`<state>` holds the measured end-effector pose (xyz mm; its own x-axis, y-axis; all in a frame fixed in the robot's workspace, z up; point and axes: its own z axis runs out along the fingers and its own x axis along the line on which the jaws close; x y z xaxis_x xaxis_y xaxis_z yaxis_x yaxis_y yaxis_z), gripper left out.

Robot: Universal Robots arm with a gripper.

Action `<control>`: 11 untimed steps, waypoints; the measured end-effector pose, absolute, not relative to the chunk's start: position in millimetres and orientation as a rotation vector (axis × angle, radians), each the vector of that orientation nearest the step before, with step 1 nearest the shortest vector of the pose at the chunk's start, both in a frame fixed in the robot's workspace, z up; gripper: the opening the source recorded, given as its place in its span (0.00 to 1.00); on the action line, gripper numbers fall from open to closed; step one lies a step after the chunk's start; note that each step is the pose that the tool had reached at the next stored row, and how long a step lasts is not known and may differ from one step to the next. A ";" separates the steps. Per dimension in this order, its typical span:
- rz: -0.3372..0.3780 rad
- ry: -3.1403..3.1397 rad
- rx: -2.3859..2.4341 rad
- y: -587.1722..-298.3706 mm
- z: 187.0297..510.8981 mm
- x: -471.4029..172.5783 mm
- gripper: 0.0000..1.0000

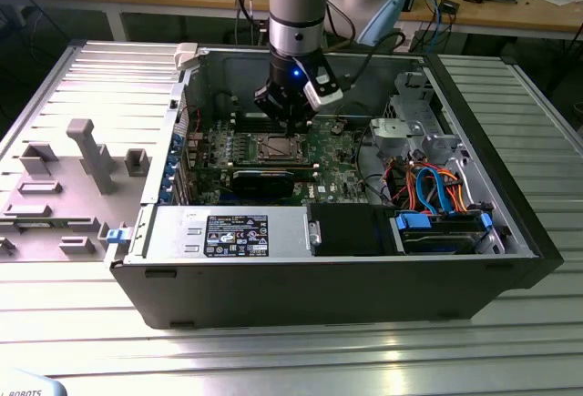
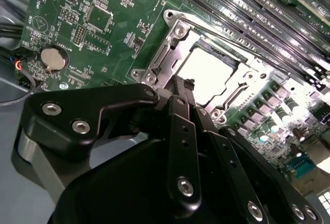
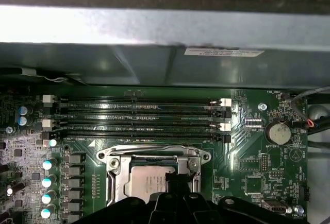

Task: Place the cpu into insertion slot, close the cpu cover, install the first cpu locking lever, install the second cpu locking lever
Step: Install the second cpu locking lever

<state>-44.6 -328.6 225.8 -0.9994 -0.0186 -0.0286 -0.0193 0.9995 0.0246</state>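
Cpu point(image 3: 149, 183) under closed cover (gripper point(image 2: 181, 87) touching).

My arm point(image 1: 296, 5) is a silver-grey cylinder with a pale blue band up top and a small blue light at its wrist. Below, my gripper point(image 2: 181, 87) is matte black, its linkages dotted with silver screws.

"BATTERY" readable on the board, "ROBOTS" at the lower left corner of the exterior view, black label point(image 1: 236, 235) on power supply, white sticker point(image 3: 224, 52) on case wall
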 end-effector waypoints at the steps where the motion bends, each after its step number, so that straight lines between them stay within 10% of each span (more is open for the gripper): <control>1: 0.039 3.113 -0.029 -328.5 227.3 -44.6 0.11; 11: 0.039 3.113 -0.029 -341.3 228.9 -44.6 0.11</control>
